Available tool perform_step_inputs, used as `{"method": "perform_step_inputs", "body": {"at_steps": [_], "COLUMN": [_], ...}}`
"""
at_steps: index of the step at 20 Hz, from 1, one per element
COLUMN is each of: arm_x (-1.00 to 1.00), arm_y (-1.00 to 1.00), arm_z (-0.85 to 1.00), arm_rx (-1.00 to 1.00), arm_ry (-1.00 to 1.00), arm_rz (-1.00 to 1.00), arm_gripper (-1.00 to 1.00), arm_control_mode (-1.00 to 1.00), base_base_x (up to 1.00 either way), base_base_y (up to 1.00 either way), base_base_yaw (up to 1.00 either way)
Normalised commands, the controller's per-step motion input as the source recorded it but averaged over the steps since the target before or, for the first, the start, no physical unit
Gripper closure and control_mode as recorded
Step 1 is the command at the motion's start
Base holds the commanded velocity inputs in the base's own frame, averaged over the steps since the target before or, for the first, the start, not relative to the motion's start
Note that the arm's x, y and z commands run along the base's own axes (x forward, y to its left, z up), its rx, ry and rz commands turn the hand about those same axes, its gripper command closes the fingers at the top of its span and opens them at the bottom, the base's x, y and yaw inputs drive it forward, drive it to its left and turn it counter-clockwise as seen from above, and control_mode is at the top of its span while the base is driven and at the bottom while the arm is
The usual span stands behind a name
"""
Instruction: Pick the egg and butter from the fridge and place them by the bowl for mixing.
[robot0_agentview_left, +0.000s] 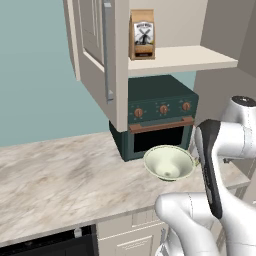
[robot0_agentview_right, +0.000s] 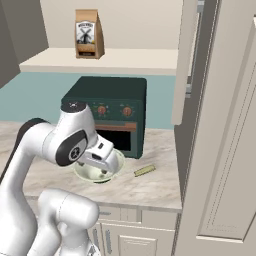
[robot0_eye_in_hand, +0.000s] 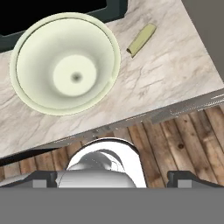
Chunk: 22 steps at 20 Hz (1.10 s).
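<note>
the spread, empty gripper (robot0_agentview_right: 102, 172) hangs above the bowl (robot0_eye_in_hand: 65, 63); a yellowish stick (robot0_eye_in_hand: 141, 40), maybe butter, lies just right

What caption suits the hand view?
Open gripper above pale bowl and yellowish stick on marble counter.

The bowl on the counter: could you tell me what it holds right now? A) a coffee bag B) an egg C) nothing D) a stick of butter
C: the hand view looks straight down into the bowl and shows only its bare, pale inside.
</note>
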Motion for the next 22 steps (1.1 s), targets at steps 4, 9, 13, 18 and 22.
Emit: {"method": "perform_step_inputs", "body": {"at_steps": [4,9,13,18,22], "arm_x": [-0.04,0.00,0.00,0.00,0.00], "arm_y": [0.00,0.00,0.00,0.00,0.00], "arm_z": [0.01,0.00,0.00,0.00,0.00], "arm_rx": [0.00,0.00,0.00,0.00,0.00], "arm_ry": [0.01,0.00,0.00,0.00,0.00], "arm_rz": [0.00,0.00,0.00,0.00,0.00], "arm_gripper": [-1.00,-1.00,-1.00,-1.00,-1.00], "arm_control_mode": [-1.00,1.00,1.00,1.00,1.00], "base_base_x": [0.00,-0.08,-0.57,-0.79,-0.55], "base_base_y": [0.00,0.00,0.00,0.00,0.03], "base_base_yaw": [0.00,0.00,0.00,-0.02,-0.42]}}
